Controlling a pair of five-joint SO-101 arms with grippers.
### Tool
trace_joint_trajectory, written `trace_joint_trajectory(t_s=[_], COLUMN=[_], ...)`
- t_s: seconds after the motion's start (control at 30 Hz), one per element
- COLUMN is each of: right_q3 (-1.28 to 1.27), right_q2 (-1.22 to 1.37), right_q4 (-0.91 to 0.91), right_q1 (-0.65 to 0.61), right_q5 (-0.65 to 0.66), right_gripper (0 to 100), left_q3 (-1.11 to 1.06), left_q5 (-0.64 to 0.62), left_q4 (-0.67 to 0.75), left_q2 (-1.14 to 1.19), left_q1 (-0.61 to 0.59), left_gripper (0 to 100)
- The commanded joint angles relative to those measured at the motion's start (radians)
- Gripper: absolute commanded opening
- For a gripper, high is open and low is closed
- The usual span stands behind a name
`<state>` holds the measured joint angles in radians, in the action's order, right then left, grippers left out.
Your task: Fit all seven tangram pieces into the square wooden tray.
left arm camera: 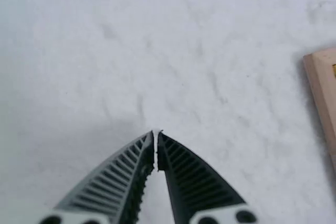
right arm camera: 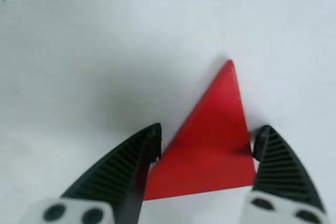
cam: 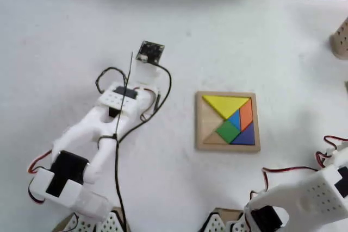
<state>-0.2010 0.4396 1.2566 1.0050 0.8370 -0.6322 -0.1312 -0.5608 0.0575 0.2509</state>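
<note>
While the tray [cam: 199, 129] sits on the white worktop [cam: 76, 31] between the two arms, it's only partly filled, tbh. A yellow triangle [cam: 225, 105] is laid along the edge farthest from the arms. Packed under it are an orange piece [cam: 246, 115], a small blue triangle [cam: 234, 119], a green square [cam: 227, 130] and a dark blue triangle [cam: 246, 134]. Plain wood is seen on the side of the tray toward the left arm [cam: 92, 134]; whether that's a bare slot or an unpainted piece can't be made out.

The red triangle [right arm camera: 210, 145] is lying flat on the worktop. It's straddled by the right tool [right arm camera: 207, 137], which is spread wide, one finger just beside each slanted edge.

The left tool [left arm camera: 156, 135] is closed with nothing in it, tips pressed together over bare worktop. A corner of the tray [left arm camera: 321, 87] is caught off to one side, apart from the tips.

The right arm [cam: 304, 199] is at the near corner of the worktop.
</note>
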Motion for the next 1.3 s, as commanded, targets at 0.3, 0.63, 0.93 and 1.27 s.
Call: trace_joint_trajectory(t_s=[0.3, 0.63, 0.93, 1.27], right_q3=[-0.003, 0.0, -0.012, -0.018], right_q2=[-0.076, -0.183, -0.147, -0.352], right_q4=[0.047, 0.047, 0.044, 0.079], right_q1=[0.082, 0.153, 0.209, 0.208], right_q5=[0.005, 0.006, 0.063, 0.06], right_gripper=[25.4, 25.4, 25.5, 32.3], left_q3=[0.011, 0.011, 0.011, 0.011], left_q5=[0.028, 0.028, 0.028, 0.028], left_q4=[-0.006, -0.006, -0.006, -0.008], left_q2=[-0.008, -0.008, -0.008, -0.008], left_q1=[0.012, 0.012, 0.012, 0.012], left_gripper=[4, 4, 4, 4])
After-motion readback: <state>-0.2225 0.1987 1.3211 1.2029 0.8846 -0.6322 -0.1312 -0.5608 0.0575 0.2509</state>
